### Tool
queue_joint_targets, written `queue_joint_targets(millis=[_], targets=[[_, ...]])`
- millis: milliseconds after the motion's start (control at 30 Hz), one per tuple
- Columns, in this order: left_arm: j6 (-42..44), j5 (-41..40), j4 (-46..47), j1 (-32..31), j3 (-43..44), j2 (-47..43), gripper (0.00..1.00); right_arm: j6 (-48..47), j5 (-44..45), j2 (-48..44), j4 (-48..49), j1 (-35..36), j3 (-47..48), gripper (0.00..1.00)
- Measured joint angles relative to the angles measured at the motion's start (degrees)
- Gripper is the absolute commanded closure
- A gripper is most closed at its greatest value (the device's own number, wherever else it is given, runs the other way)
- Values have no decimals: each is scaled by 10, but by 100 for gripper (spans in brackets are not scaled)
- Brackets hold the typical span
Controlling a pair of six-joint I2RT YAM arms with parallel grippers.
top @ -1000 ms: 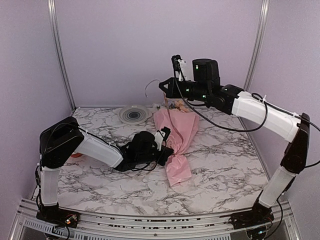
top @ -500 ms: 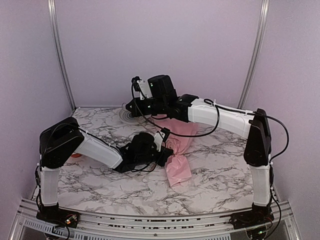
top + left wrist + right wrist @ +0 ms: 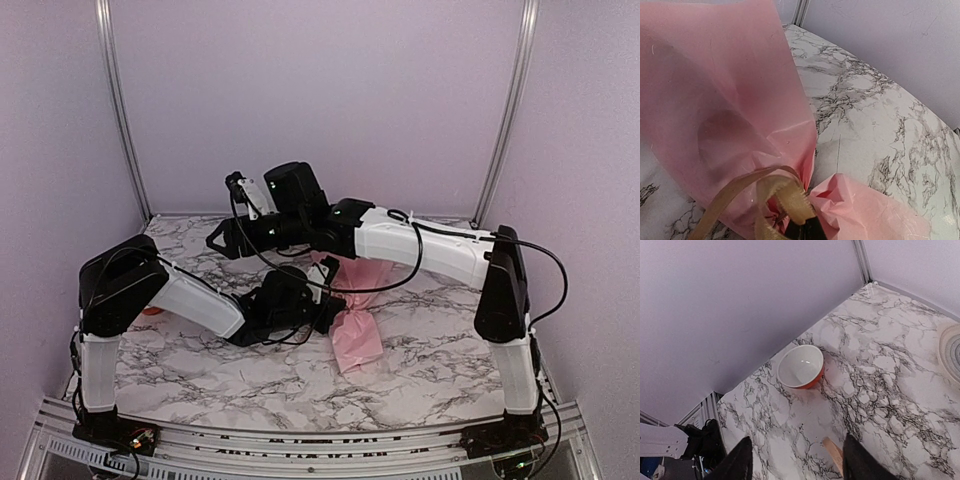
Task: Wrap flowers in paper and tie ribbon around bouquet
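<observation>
The left gripper (image 3: 801, 232) pinches the ribbon by the bouquet (image 3: 715, 115) neck w/ jaws pressed together, prob. to steady the ribbon (image 3: 785, 196) loop, while the right gripper (image 3: 797, 462) hangs above the table (image 3: 880, 365), jaws spread.

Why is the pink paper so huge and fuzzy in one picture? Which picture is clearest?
Left wrist view: the bouquet is very close to the lens, so it looks soft, while the ribbon is even softer. Right wrist view: the right gripper blurs dark at the edge, the orange bowl is crisp. Top view: evenly lit, clearest.
</observation>
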Motion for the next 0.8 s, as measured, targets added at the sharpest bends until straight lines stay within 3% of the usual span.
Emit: queue_joint_targets(millis=[167,467,600,700,800], targets=[[0,0,0,0,0,0,100,-26,0,0,-29,2,12,1],[0,0,0,0,0,0,100,-74,45,-36,-85,-15,12,0],[0,0,0,0,0,0,100,-86,82,-134,-84,-67,-59,0],[0,0,0,0,0,0,100,-87,104,-252,-59,-138,-176,8],[0,0,0,0,0,0,100,-78,118,-348,-23,-212,-283,28]])
